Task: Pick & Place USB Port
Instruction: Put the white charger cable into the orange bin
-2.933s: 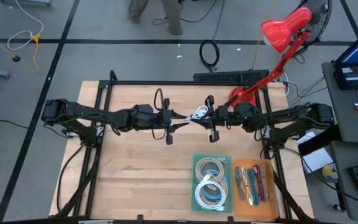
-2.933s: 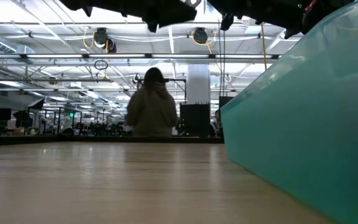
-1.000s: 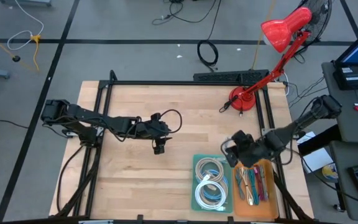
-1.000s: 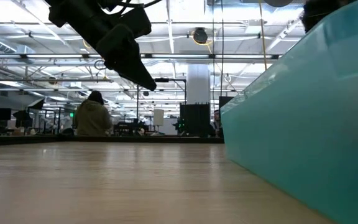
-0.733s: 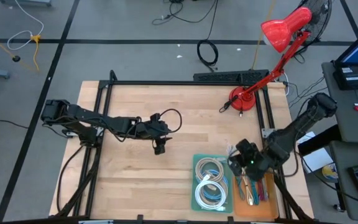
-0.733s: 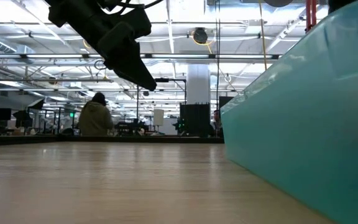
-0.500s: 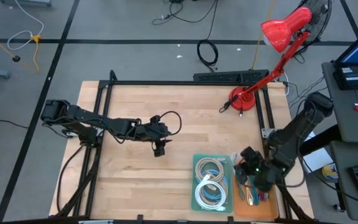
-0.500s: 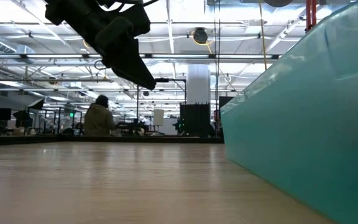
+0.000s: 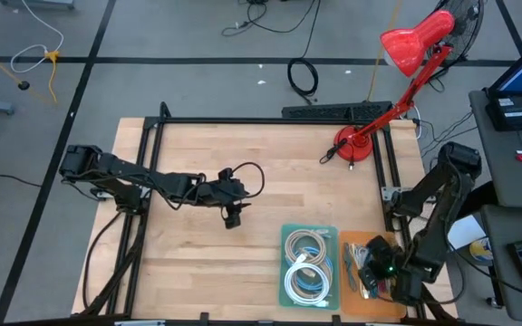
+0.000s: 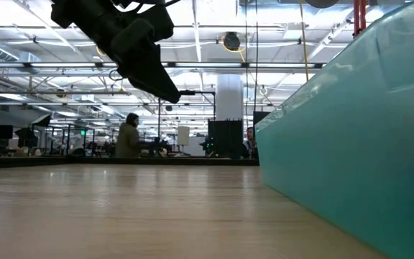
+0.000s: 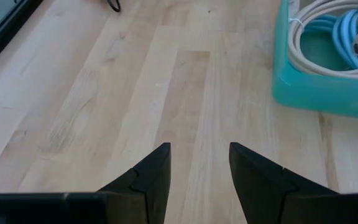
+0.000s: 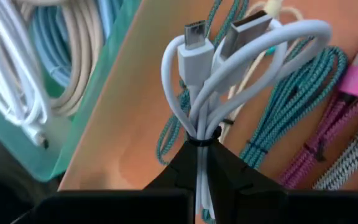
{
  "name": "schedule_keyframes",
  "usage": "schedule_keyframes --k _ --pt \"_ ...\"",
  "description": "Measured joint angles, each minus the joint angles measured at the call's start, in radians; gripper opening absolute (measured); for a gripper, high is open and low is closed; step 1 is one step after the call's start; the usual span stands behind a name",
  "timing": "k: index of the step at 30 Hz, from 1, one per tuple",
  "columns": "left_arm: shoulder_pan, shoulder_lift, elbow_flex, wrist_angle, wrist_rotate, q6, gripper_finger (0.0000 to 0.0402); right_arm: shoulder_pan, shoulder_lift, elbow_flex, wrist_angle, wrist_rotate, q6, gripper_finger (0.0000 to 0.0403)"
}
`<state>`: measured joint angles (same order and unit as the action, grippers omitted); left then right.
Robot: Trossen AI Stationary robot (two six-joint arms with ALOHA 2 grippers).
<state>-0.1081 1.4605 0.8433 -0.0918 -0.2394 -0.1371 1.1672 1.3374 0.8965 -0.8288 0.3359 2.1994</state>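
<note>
My right gripper is over the orange tray near the table's near right corner, shut on a small white USB cable bundle. The bundle's two plugs stick out past the fingertips. Teal, pink and grey braided cables lie on the tray floor beneath it. Beside it, the teal tray holds coiled white, beige and blue cables. My left gripper hangs open and empty above the middle of the table, with bare wood between its fingers. My right gripper pinches the white cable bundle between its two fingers at the black tie that gathers the strands. The loops and both plugs reach out beyond the fingertips over the orange tray. Whether the bundle touches the tray's cables, I cannot tell.
A red desk lamp stands at the far right corner. Black frame rails run along the table's left and right sides. The teal tray's wall fills the low view's right. Bare wood lies left of the trays. A person walks far behind.
My right gripper, still shut on the white cable, has travelled toward the table's near edge and a little right, from beside the teal tray's far end to over the orange tray. A person in the room behind has walked to the left.
</note>
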Motion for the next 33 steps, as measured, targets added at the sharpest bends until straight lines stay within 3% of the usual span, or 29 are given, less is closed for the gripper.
schedule_keyframes --k 11,23,33 --pt "0.000 0.000 0.000 0.000 -0.033 0.027 0.0166 -0.031 0.125 0.011 0.070 -0.062 0.031 0.0009" --pt "0.000 0.000 0.000 -0.003 -0.034 0.037 0.0166 -0.092 0.139 0.011 0.107 -0.054 -0.037 0.0010" --pt "-0.001 0.000 0.000 -0.020 -0.033 0.029 0.0166 -0.139 0.191 0.011 0.087 -0.182 -0.071 0.0010"
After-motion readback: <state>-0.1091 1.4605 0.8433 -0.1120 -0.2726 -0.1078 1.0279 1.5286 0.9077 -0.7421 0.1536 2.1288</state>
